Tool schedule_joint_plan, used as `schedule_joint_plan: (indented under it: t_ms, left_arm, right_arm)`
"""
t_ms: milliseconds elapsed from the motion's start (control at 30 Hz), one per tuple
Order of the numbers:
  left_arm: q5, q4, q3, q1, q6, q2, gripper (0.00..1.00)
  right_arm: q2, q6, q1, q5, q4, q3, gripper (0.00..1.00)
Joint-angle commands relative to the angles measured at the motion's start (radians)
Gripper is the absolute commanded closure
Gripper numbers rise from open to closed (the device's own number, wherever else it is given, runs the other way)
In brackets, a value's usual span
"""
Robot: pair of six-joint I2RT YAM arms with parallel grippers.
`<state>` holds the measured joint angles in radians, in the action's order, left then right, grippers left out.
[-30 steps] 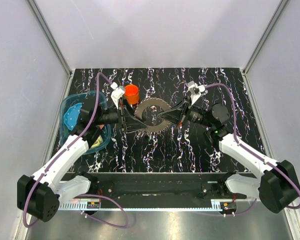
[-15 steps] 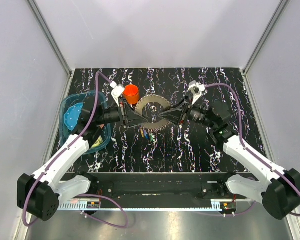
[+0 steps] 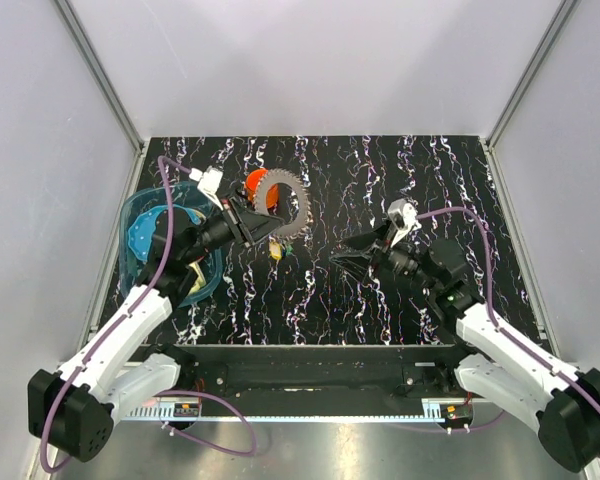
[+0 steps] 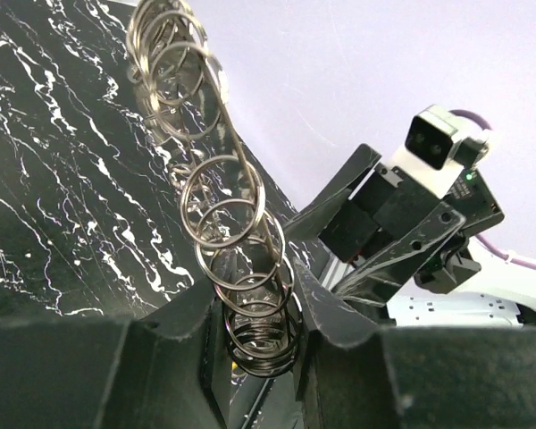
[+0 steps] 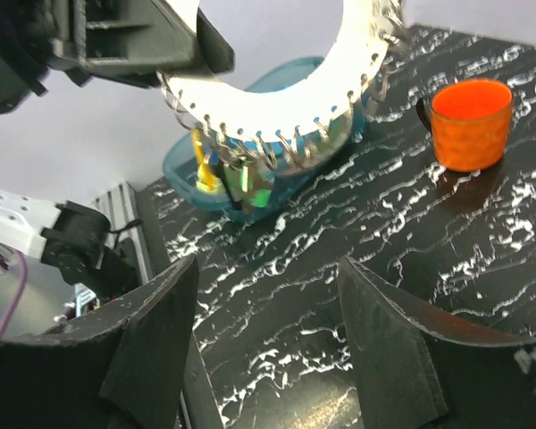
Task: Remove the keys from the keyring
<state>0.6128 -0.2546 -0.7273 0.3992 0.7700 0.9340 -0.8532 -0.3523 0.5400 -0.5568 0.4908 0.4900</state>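
My left gripper (image 3: 265, 222) is shut on the rim of the keyring (image 3: 283, 203), a grey toothed ring held tilted above the table. In the left wrist view the fingers (image 4: 330, 308) pinch the small wire loops of the keyring (image 4: 228, 223). The keys (image 3: 277, 248) hang below it; yellow and green keys (image 5: 225, 170) show under the keyring (image 5: 295, 98) in the right wrist view. My right gripper (image 3: 352, 258) stands open and holds nothing, apart from the ring to its left. Its open gripper (image 5: 268, 357) frames bare table.
An orange cup (image 3: 256, 183) stands just behind the lifted ring, seen as the cup (image 5: 469, 123) at right in the right wrist view. A blue bin (image 3: 143, 232) sits at the table's left edge. Grey walls enclose the table.
My right gripper let go of the keyring, opened and drew back toward the near right. My left gripper closed on the ring and lifted it leftward, keys dangling.
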Motion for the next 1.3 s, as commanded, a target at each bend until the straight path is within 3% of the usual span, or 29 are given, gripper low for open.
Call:
schedule_joint_plan:
  t_ms: [0, 267, 600, 733, 1267]
  left_arm:
    - [-0.085, -0.257, 0.052, 0.001, 0.144, -0.031, 1.00]
    - [-0.116, -0.356, 0.065, 0.018, 0.167, -0.023, 1.00]
    - [-0.114, -0.411, 0.058, 0.039, 0.189, -0.011, 1.00]
    - [-0.111, -0.393, 0.048, 0.040, 0.206, -0.017, 1.00]
    - [-0.120, -0.376, 0.032, 0.055, 0.198, -0.027, 1.00]
  right_arm:
    - [-0.064, 0.065, 0.037, 0.061, 0.150, -0.042, 0.31]
    - [-0.236, 0.136, 0.221, 0.288, 0.334, -0.018, 0.32]
    - [-0.464, 0.188, 0.296, 0.403, 0.546, 0.053, 0.38]
    - [-0.504, 0.196, 0.296, 0.411, 0.629, 0.048, 0.46]
    - [-0.523, 0.231, 0.299, 0.390, 0.664, 0.074, 0.52]
